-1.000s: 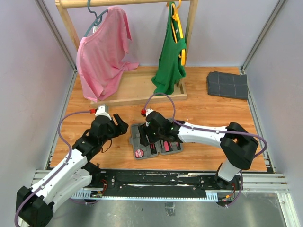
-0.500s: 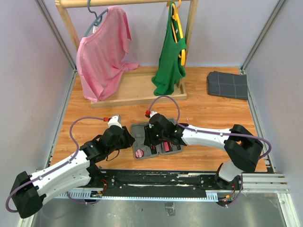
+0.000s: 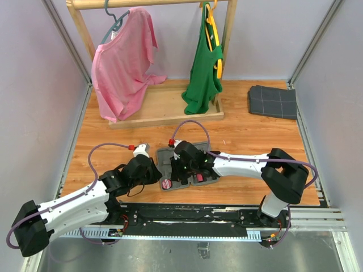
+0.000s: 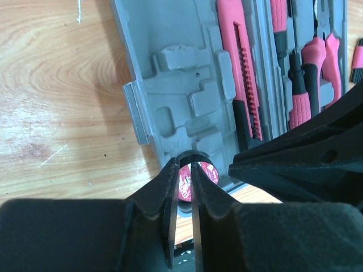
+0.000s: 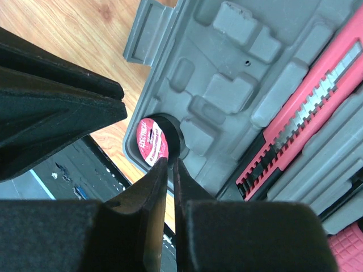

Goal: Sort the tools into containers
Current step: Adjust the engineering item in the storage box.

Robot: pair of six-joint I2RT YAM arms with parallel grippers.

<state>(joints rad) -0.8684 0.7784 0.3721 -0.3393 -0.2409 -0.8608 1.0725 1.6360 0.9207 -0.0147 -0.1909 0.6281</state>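
Observation:
The grey tool case [image 3: 164,157] lies open on the wooden table, near the front. Its right part holds a long pink knife-like tool [image 4: 241,73], pink-handled pliers [image 4: 319,59] and thin screwdrivers [image 4: 278,22]. A small round red piece [image 3: 166,183] sits in a round recess at the case's near left corner. My left gripper [image 3: 154,170] hovers at the case's left edge, jaws almost together, with nothing between them; past its tips lies the red piece [image 4: 199,174]. My right gripper [image 5: 169,164] hangs over the same corner, jaws shut and empty, beside the red piece [image 5: 152,141].
A wooden clothes rack stands at the back on its base [image 3: 164,105], with a pink shirt [image 3: 122,62] and a green shirt [image 3: 204,73]. A folded dark grey cloth [image 3: 272,102] lies at the back right. The two grippers hang close together over the case.
Both grippers have closed from wide open to nearly shut. My left arm swung right and forward to the case's left edge. My right gripper shifted a little nearer the table's front, towards the round red piece.

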